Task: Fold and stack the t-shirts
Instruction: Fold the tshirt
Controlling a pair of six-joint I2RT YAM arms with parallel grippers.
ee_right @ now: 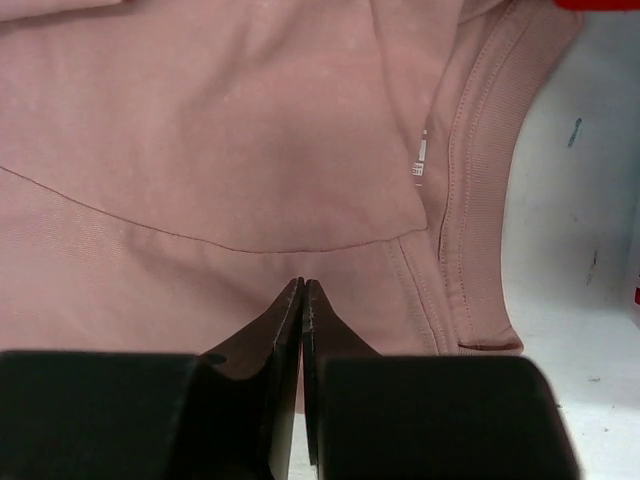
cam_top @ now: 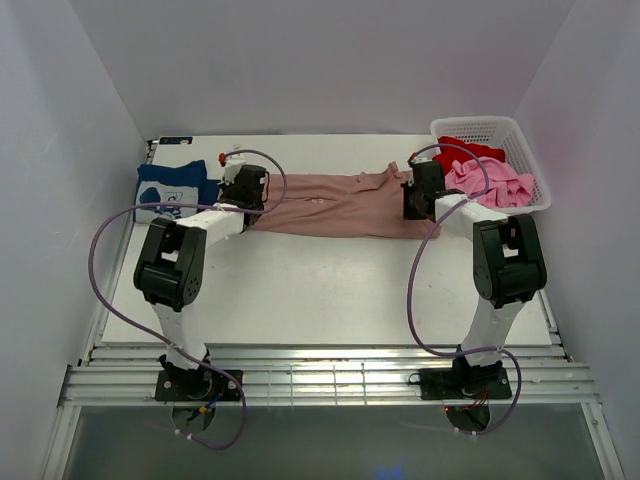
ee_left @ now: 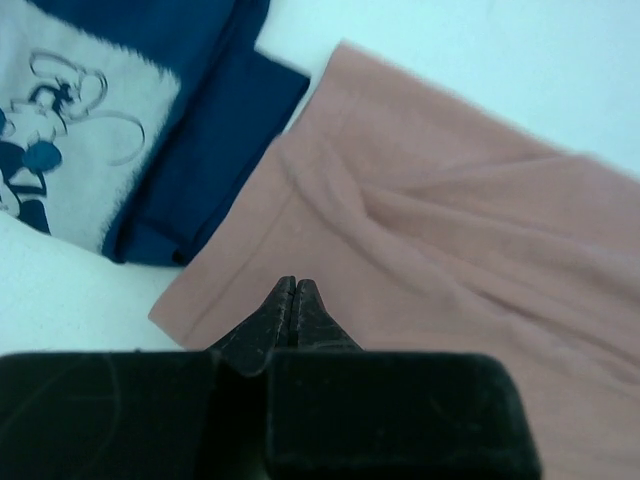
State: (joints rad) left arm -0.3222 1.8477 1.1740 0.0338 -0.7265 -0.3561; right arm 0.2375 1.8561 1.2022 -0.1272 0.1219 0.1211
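One red tee (cam_top: pixel 468 149), one pink tee (cam_top: pixel 492 184) in white basket (cam_top: pixel 476 123).

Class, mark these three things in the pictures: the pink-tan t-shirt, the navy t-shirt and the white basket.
pink-tan t-shirt (cam_top: pixel 340 205): top external view, middle of its folded body.
navy t-shirt (ee_left: pixel 215 150): left wrist view, plain cloth beside the print.
white basket (cam_top: pixel 480 128): top external view, far wall.
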